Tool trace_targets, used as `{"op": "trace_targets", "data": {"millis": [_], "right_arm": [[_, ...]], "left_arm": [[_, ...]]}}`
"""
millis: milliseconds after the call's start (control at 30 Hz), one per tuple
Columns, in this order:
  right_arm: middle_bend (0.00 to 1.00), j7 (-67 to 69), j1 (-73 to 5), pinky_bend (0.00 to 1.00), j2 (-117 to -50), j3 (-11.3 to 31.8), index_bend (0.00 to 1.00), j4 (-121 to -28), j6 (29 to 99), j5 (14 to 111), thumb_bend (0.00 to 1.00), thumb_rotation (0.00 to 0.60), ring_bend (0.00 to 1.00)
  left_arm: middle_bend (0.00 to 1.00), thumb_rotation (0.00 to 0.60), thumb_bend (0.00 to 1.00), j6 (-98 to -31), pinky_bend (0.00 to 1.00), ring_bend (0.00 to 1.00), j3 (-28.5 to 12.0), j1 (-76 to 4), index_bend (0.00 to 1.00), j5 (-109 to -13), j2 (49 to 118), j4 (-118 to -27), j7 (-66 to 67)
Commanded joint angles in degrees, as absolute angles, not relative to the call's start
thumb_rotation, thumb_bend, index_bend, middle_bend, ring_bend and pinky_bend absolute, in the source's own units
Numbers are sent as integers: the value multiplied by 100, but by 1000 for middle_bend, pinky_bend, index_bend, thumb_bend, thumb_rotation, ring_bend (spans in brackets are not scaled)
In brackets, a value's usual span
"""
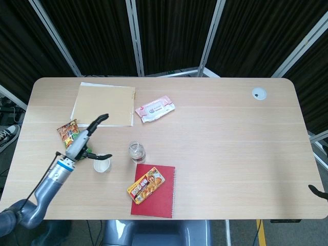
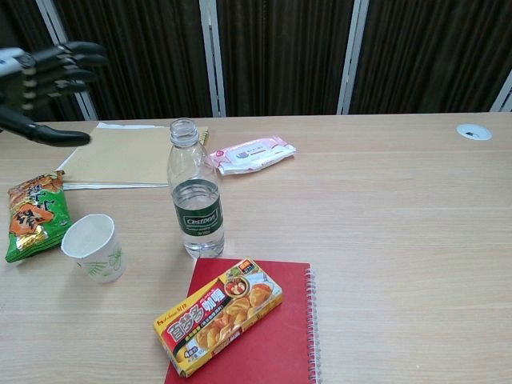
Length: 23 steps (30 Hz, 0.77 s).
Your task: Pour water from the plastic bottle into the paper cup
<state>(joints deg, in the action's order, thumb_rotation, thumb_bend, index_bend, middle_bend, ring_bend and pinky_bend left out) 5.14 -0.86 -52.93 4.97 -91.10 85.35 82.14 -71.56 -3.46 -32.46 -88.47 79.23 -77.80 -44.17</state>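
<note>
One hand (image 1: 84, 139), the left, hung spread and empty; I'd grip the bottle (image 2: 195, 200) low, then tip slowly over the cup (image 2: 94, 248).

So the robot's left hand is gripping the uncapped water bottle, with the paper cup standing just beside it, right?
Not quite. The left hand grips nothing: it is raised with fingers spread, well away from the bottle. The chest view shows this plainly. The rest holds: the bottle is uncapped and stands upright on the table, and the paper cup stands just beside it.
</note>
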Motion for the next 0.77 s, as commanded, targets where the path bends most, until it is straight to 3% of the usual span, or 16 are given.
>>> {"op": "trace_targets", "data": {"millis": [33,300,500,767], "right_arm": [[0,661,-45,0,-5231,479,0,-9120,8613,8296,0,600,0],[0,973,-17,0,-5139,473,0,-9100,8752,8479,0,600,0],[0,1136,19,0,-5111,478,0,-9077,8932,8623,0,600,0],[0,1220,85,0,-5141,486,0,-8985,9129,8693,0,600,0]], "left_arm": [[0,568,0,-8071,0,0,-292,-2548,0,-8751,7165,-8600,-2918],[0,600,0,-8657,0,0,49,-1708,0,-8375,6287,-9832,-103],[0,600,0,-9086,0,0,369,-1200,0,-8629,5944,-10449,751],[0,600,0,-9154,0,0,387,-936,0,-8673,5810,-10699,1157]]}}
